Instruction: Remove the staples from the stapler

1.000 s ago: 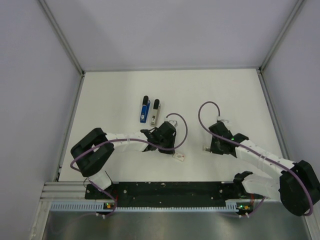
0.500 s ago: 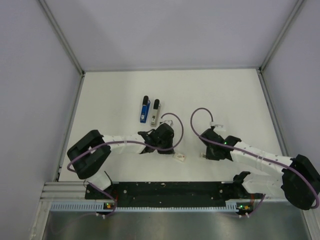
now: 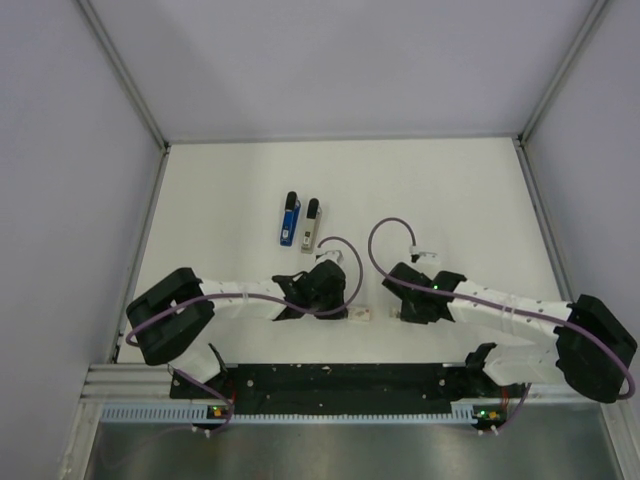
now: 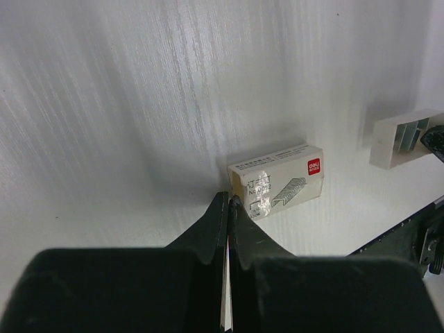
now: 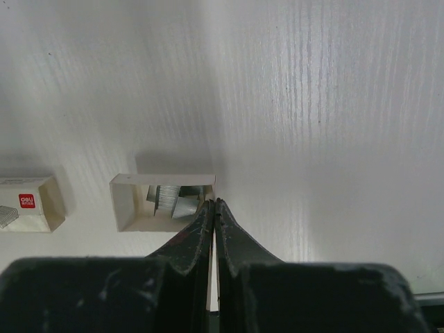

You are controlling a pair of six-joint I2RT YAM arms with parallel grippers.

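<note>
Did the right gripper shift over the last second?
Yes. Judged against the fixed black base rail, the right gripper has moved left and closer to that rail.

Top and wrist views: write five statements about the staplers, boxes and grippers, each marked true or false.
The left gripper and the right gripper are both shut. True.
In the top view the blue stapler lies left of the grey stapler. True.
The left gripper grips the blue stapler. False: it lies on the table, apart from both grippers.
The open box by the right gripper is empty. False: silvery staples lie in it.
A printed box with a red logo lies just ahead of the left gripper. True.
</note>
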